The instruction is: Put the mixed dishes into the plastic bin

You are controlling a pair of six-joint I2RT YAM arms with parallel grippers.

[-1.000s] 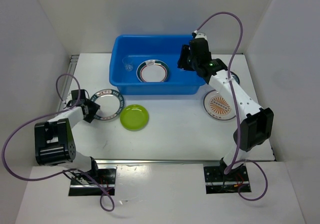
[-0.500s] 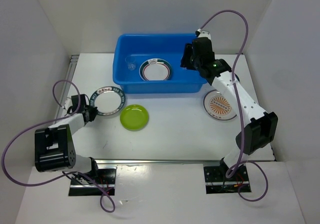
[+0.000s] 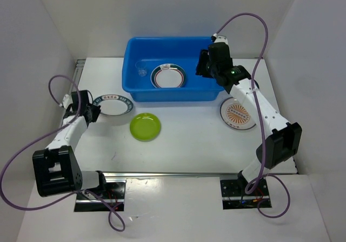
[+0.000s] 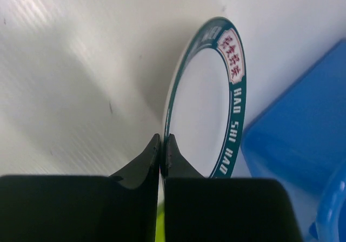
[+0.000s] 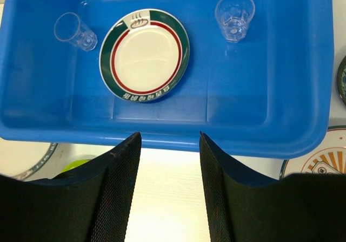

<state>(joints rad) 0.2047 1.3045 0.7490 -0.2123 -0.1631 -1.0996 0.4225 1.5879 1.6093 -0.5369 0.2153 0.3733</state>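
Observation:
My left gripper point(image 3: 91, 112) point(image 4: 163, 143) is shut on the left rim of a white plate with a teal rim point(image 3: 112, 105) point(image 4: 203, 117), which is left of the plastic bin point(image 3: 162, 95) point(image 5: 259, 90). Inside the bin lie a green-and-red-rimmed plate point(image 3: 168, 76) point(image 5: 144, 55) and two clear cups point(image 5: 74, 31) point(image 5: 234, 15). Over the bin's right end my right gripper point(image 3: 203, 69) point(image 5: 166, 136) hangs open and holds nothing. A lime-green plate point(image 3: 145, 126) and an orange-sunburst plate point(image 3: 238, 113) rest on the table. A small dark plate point(image 3: 251, 84) is partly hidden behind the right arm.
White walls close in the table point(image 3: 189, 139) on the left, right and back. The bin's blue wall point(image 4: 292, 144) stands close beside the held plate. Purple cables loop from both arms.
The left gripper has closed on the teal-rimmed plate's rim, and that arm has swung left and back, lifting the plate, tilted, off the table. The right arm has barely moved.

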